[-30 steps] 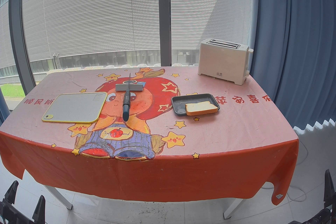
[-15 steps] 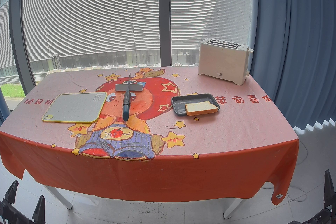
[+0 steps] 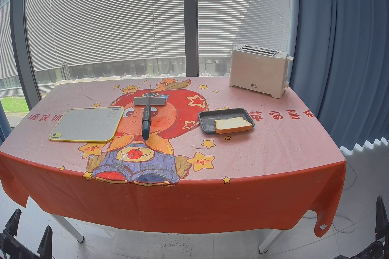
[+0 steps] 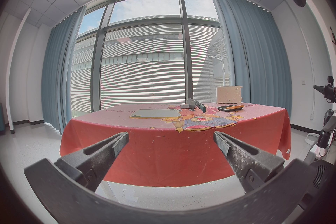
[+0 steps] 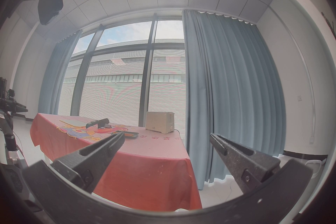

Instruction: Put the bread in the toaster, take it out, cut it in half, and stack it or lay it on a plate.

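Note:
A slice of bread [image 3: 232, 124] lies on a dark rectangular tray [image 3: 210, 119] right of the table's middle. The white toaster [image 3: 259, 69] stands at the back right corner, slots up. A dark-handled knife [image 3: 146, 118] rests on a small grey stand near the centre, and a grey cutting board [image 3: 88, 124] with a yellow rim lies at the left. My left gripper [image 4: 170, 142] hangs open in front of the table's near left edge, nothing between its fingers. My right gripper [image 5: 167, 143] is open too, low beside the table's right end.
An orange cartoon-print cloth covers the table [image 3: 259, 150] and hangs over its front. Windows stand behind it, and a blue curtain [image 3: 344, 41] hangs at the right. White floor lies around the table.

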### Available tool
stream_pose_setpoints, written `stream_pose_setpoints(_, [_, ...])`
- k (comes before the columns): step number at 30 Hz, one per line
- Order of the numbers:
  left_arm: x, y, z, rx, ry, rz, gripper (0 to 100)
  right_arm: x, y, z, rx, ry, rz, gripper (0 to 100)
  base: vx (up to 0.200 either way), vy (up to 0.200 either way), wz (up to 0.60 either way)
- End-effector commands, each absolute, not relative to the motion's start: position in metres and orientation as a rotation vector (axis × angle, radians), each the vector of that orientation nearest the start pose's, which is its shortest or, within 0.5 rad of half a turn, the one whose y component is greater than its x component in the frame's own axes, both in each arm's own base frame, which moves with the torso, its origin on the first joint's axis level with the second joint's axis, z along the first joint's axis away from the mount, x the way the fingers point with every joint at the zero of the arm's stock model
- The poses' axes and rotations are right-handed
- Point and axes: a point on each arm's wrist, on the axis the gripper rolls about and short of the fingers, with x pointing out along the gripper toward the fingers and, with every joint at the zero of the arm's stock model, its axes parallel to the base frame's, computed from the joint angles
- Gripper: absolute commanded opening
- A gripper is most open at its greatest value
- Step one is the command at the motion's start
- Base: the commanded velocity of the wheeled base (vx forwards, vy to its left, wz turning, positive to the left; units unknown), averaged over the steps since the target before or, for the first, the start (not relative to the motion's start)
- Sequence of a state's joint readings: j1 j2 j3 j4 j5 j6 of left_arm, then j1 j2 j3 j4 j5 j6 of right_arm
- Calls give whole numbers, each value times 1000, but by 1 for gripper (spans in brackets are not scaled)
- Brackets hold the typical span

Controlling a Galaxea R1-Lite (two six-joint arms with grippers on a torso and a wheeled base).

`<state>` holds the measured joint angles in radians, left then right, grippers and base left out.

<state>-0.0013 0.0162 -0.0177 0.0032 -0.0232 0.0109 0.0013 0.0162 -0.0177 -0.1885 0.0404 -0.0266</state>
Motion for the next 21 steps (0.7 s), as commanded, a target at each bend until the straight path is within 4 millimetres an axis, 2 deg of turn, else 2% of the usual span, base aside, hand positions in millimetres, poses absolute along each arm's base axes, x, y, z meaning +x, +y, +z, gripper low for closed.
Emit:
stream_pose_setpoints(1, [-23, 0, 75, 11, 3, -25, 100, -25, 1, 95, -30, -194, 62, 100, 0, 0, 0])
stream_pose_setpoints(13, [-23, 0, 76, 11, 1, -25, 100, -26, 3, 98, 88, -183, 161, 100, 0, 0, 0])
stream_pose_setpoints(21, [-23, 0, 75, 11, 3, -25, 100, -27, 5, 102, 278, -110, 248, 100, 0, 0, 0])
